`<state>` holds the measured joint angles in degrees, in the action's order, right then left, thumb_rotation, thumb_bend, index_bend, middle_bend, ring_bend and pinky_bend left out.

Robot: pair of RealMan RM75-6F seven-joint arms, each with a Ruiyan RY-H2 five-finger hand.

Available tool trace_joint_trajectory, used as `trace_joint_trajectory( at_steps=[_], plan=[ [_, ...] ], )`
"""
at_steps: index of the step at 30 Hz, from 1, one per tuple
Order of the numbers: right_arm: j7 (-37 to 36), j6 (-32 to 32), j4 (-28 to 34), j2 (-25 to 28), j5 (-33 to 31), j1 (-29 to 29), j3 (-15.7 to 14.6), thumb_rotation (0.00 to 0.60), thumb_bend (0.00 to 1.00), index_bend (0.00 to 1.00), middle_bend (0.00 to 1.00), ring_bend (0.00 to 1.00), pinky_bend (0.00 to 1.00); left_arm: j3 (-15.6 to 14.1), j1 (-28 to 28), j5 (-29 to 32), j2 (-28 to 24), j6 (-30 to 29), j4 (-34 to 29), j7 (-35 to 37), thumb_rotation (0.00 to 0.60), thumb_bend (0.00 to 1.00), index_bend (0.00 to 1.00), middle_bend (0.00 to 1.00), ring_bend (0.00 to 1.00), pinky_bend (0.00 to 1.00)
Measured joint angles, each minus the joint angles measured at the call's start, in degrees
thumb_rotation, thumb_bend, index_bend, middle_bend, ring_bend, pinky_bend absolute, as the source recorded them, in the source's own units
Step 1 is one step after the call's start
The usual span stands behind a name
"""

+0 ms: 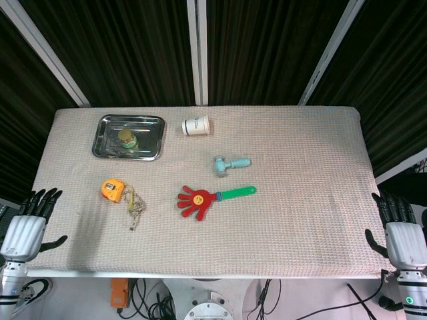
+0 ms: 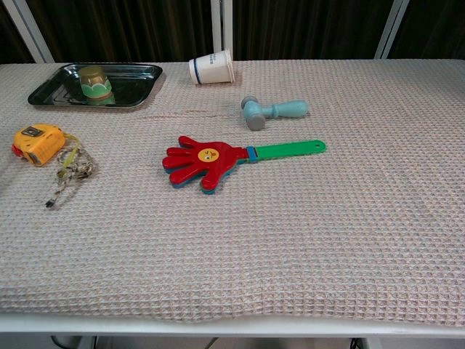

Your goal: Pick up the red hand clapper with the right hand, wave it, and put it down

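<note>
The red hand clapper [image 1: 198,201] lies flat near the middle of the table, its red palm to the left and its green handle [image 1: 237,193] pointing right. The chest view shows the same clapper [image 2: 203,161] with a yellow face on the palm and the green handle [image 2: 287,150]. My right hand [image 1: 400,230] hangs off the table's front right corner, fingers spread, holding nothing, far from the clapper. My left hand [image 1: 28,227] sits off the front left corner, fingers apart and empty. Neither hand appears in the chest view.
A pale blue toy hammer [image 1: 230,164] lies just behind the clapper. A white paper cup [image 1: 196,125] lies on its side at the back. A metal tray [image 1: 107,145] holds a small cup [image 1: 128,139]. An orange tape measure [image 1: 112,189] with a keychain [image 1: 135,208] lies at the left.
</note>
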<state>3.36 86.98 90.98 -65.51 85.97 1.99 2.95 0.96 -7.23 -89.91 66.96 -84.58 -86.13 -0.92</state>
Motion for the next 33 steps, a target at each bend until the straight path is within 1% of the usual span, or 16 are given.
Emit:
trace_joint_trajectory(
  at_steps=[12, 18, 27, 33],
  plan=[
    [-0.57, -0.68, -0.03, 0.26, 1.34, 0.24, -0.65, 0.600, 0.29, 0.00, 0.00, 0.00, 0.00, -0.21, 0.22, -0.36, -0.73, -0.73, -1.46, -1.01, 0.600, 0.09, 0.02, 0.04, 0.00, 0.00],
    [0.00, -2.92, 1.03, 0.69, 1.63, 1.41, -0.86, 0.600, 0.29, 0.00, 0.00, 0.00, 0.00, -0.28, 0.19, -0.21, -0.67, -0.48, -1.18, -0.88, 0.600, 0.09, 0.03, 0.04, 0.00, 0.00],
    [5.23, -10.61, 5.10, 1.12, 1.22, 6.80, 0.16, 0.600, 0.29, 0.00, 0.00, 0.00, 0.00, -0.31, -0.09, -0.05, -0.02, 0.06, 0.15, 0.23, 0.600, 0.09, 0.03, 0.04, 0.00, 0.00],
    [10.73, -18.56, 8.14, -0.40, -1.64, 12.44, 1.93, 0.600, 0.28, 0.00, 0.00, 0.00, 0.00, -0.19, -0.12, 0.21, 0.27, 0.04, 0.77, 0.60, 0.600, 0.09, 0.03, 0.04, 0.00, 0.00]
  ],
)
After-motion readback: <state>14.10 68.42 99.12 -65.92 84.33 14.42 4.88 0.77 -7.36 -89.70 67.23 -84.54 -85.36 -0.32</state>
